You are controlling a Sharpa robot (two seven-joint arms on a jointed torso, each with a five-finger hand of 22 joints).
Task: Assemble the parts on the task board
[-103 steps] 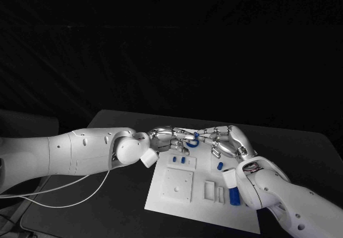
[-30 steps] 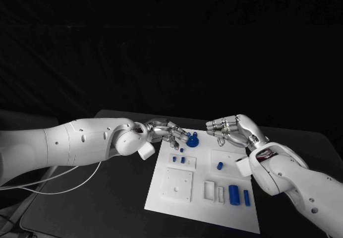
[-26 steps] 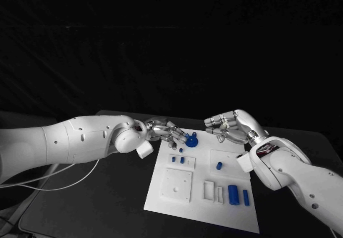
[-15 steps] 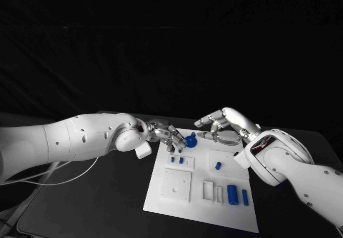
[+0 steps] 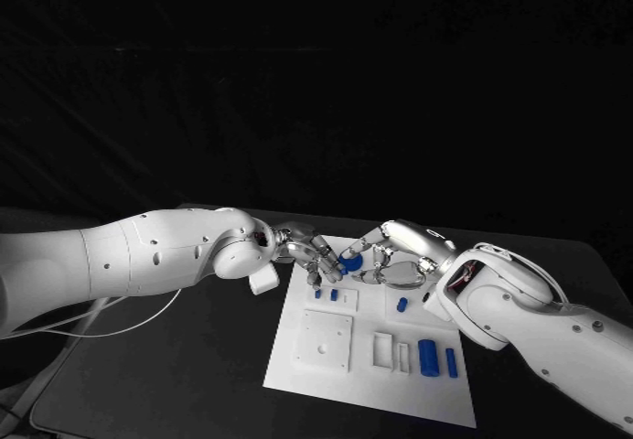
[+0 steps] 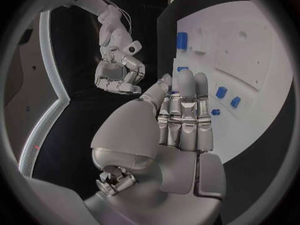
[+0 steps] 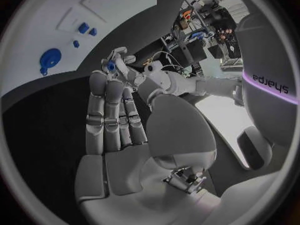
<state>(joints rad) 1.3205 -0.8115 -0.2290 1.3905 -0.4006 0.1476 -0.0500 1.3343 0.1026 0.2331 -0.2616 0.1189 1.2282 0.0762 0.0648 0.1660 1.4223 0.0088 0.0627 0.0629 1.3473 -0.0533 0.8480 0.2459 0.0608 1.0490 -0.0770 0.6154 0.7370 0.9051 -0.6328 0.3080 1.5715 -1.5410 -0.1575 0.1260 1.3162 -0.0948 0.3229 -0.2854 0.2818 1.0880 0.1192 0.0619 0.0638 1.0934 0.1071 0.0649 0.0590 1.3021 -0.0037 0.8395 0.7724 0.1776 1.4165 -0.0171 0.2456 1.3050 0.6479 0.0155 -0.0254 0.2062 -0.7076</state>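
- The white rectangular task board [image 5: 356,384] lies in the middle of the black table [image 5: 185,366], and both arms are over its far end.
- The silver left hand [image 5: 304,251] hangs over the board's far left corner, fingers straight and pressed side by side.
- A small blue piece [image 7: 110,65] sits right at the left hand's fingertips in the right wrist view. I cannot tell whether they actually grip it.
- The silver right hand [image 5: 400,249] is close opposite, fingers stretched out towards the left hand and loose, nothing in its grasp.
- The round blue knob-shaped part [image 5: 349,262] stands on the board, seen between the two hands.
- Nearer on the board, a pair of small blue pegs [image 5: 318,294] stand side by side, with one short blue peg [image 5: 401,305] to their right.
- Two long blue bars [image 5: 426,355] lie by the board's near right edge.
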